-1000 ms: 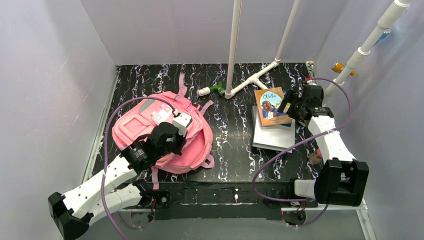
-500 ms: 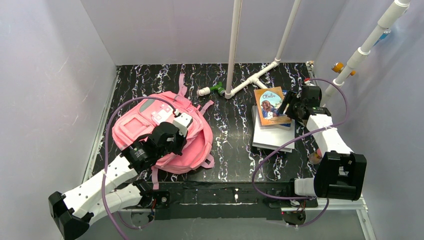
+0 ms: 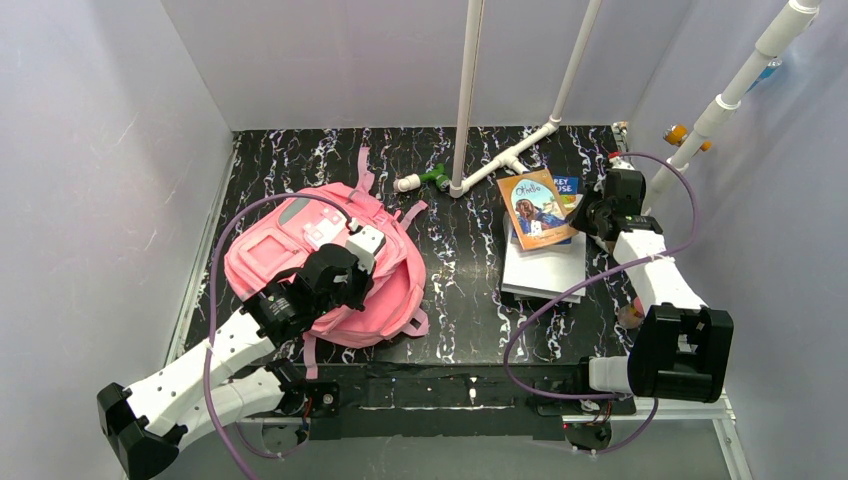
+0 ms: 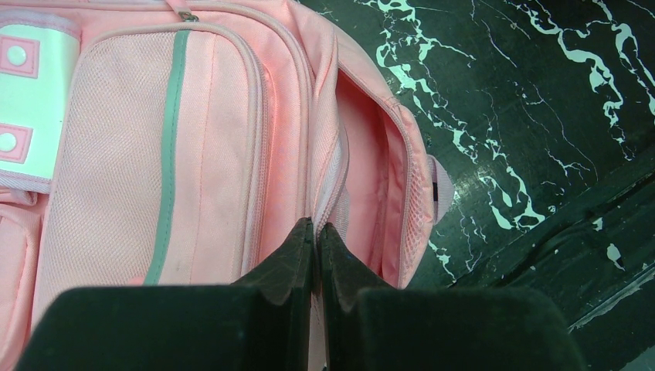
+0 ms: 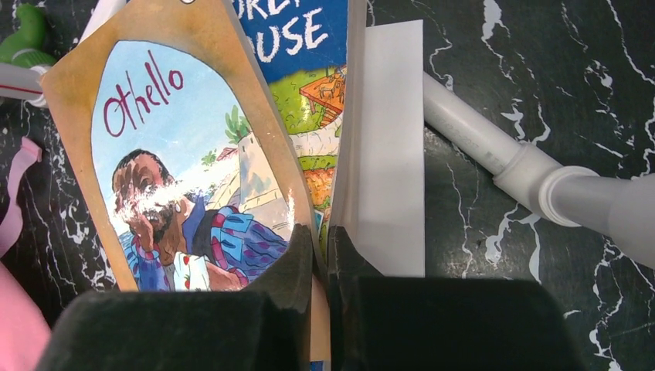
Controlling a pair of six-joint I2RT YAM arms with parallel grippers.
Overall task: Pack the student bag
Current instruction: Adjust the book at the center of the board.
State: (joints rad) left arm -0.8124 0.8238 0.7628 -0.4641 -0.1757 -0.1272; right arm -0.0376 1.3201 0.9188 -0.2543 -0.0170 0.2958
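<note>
We find even, diffuse light from above; the table [image 3: 470, 270] reads dark, the walls [image 3: 350, 60] bright. Shadows near the book [image 3: 537, 207] are faint. White glare crosses the book's cover in the right wrist view.

student bag [image 3: 265, 260] | pink soft backpack, paler front pocket, grey strip | lying flat, front up | main compartment gaping open | left half of bench [image 3: 460, 300]

White pipes [image 3: 466, 90], green fitting [image 3: 437, 177], marbled table [image 3: 460, 270]

Robot lab test cell, plain white walls [image 3: 350, 60], PVC pipe frame [image 3: 467, 100], marbled tabletop [image 3: 460, 270]
</note>
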